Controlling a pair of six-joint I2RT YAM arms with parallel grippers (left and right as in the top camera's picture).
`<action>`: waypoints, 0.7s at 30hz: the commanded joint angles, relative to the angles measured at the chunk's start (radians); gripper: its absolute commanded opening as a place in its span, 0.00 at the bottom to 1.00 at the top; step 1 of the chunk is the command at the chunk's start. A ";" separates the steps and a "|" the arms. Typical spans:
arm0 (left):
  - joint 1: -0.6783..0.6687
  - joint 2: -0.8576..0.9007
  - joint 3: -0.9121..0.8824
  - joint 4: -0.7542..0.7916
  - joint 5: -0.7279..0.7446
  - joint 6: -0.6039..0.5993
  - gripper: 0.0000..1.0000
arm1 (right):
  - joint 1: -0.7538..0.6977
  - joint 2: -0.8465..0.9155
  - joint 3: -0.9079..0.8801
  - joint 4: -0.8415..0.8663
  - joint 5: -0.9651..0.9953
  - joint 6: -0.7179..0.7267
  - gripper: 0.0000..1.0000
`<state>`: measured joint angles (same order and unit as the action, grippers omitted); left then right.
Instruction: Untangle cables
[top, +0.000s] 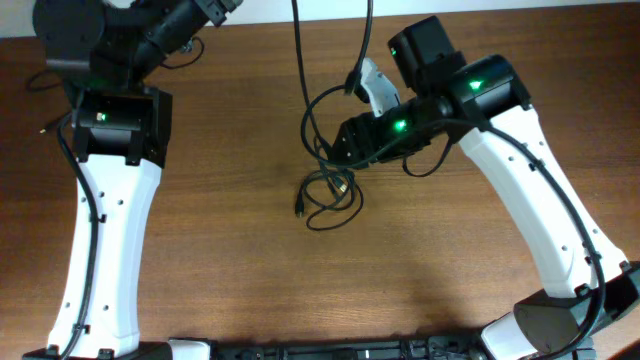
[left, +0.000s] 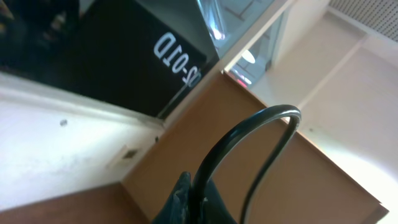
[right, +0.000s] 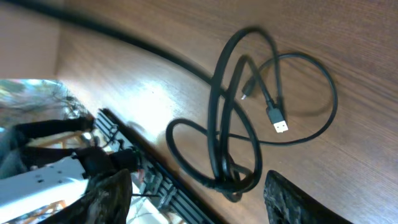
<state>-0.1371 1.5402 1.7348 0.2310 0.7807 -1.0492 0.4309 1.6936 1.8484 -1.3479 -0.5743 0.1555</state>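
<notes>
Above the brown wood-grain table hung the thin, glossy black cables, looped loosely at its centre. My right gripper hovered spread wide at the bundle's one o'clock. The left gripper pinched one rubbery strand aloft. I judged it best to take a single loop, clear of the silver-tipped plug, and draw it gently toward three o'clock.

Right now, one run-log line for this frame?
left jaws: shut on cable | right jaws: open over tangle | tangle: hanging above table | status: not untangled
</notes>
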 joint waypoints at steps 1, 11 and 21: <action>0.002 -0.011 0.007 0.060 -0.064 0.033 0.00 | 0.068 0.007 0.002 0.018 0.232 0.112 0.62; 0.113 -0.014 0.007 -0.140 -0.071 0.034 0.00 | 0.054 0.104 0.003 -0.031 0.478 0.265 0.04; 0.378 -0.013 0.007 -1.036 -0.957 0.364 0.00 | -0.344 -0.143 0.056 -0.110 0.674 0.461 0.04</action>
<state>0.1947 1.5429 1.7321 -0.7902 0.2161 -0.7723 0.2142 1.6337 1.8923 -1.4277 -0.0189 0.5816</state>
